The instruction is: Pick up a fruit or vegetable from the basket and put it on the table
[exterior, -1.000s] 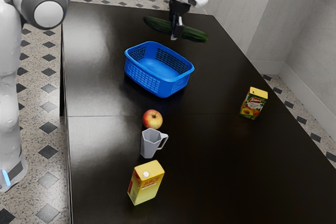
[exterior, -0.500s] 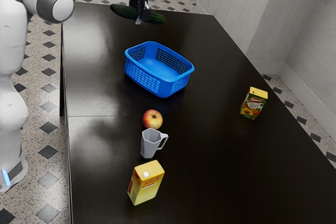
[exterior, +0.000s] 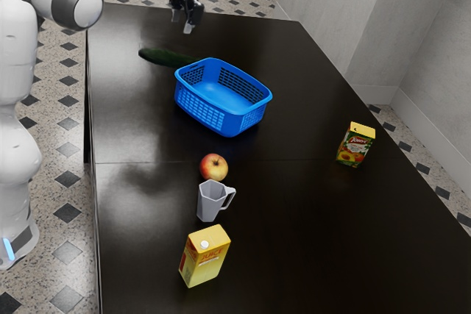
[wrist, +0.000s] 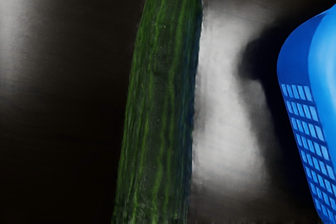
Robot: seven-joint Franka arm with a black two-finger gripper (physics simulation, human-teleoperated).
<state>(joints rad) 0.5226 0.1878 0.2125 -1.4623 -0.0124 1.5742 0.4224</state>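
My gripper is above the table's far end in the exterior view, with its two fingers apart and nothing between them. Below it lies the dark green cucumber, at or just over the table; whether it touches the top I cannot tell. One end of it reaches behind the blue basket, whose visible inside holds nothing. In the wrist view the cucumber stretches long under my hand, beside the basket and apart from its wall there.
Nearer the camera, a red-yellow apple, a grey jug and a yellow juice carton stand in a row. A smaller carton is toward the exterior view's right.
My hand has moved toward the exterior view's left, carrying the cucumber, and then the fingers opened. The cucumber has dropped away below them. The basket and other objects stayed put.
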